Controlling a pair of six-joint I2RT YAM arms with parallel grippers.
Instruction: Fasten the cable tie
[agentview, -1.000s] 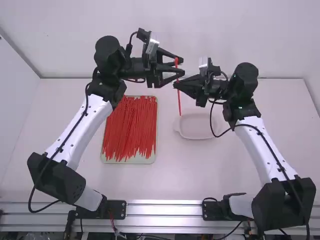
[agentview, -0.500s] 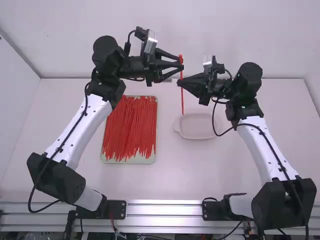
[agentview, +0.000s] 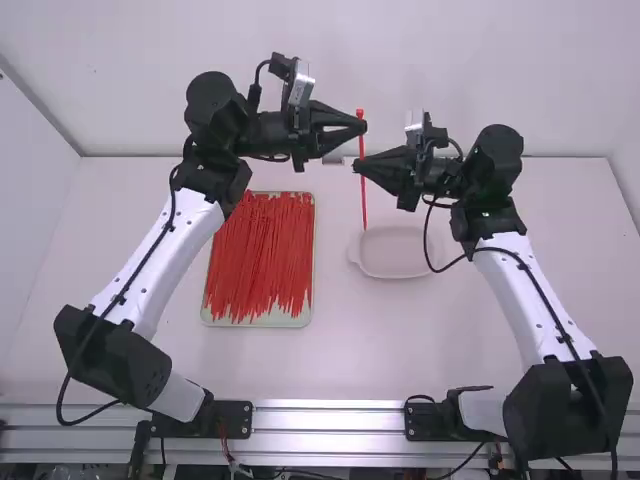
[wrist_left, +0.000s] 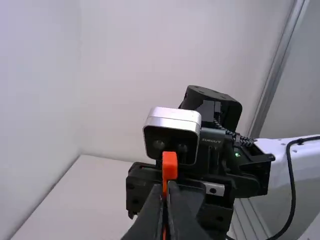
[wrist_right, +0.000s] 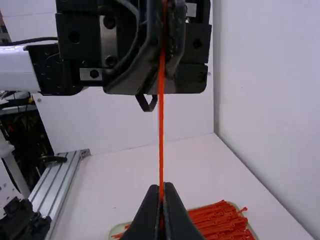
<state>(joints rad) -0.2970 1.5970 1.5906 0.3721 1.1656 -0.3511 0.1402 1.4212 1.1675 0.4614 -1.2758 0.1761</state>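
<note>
A single red cable tie (agentview: 363, 195) hangs upright in the air above the far middle of the table (agentview: 100, 230), well clear of it. The left hand (agentview: 358, 121) is pinched tight on the strap just below its square head. The right hand (agentview: 358, 166) is pinched tight on the strap a little lower, leaving the tail dangling free. The tie looks very light, thin and springy, probably slick plastic, so it will likely bow and twist. The best holds seem close beside the head and near the tail tip, for threading.
</note>
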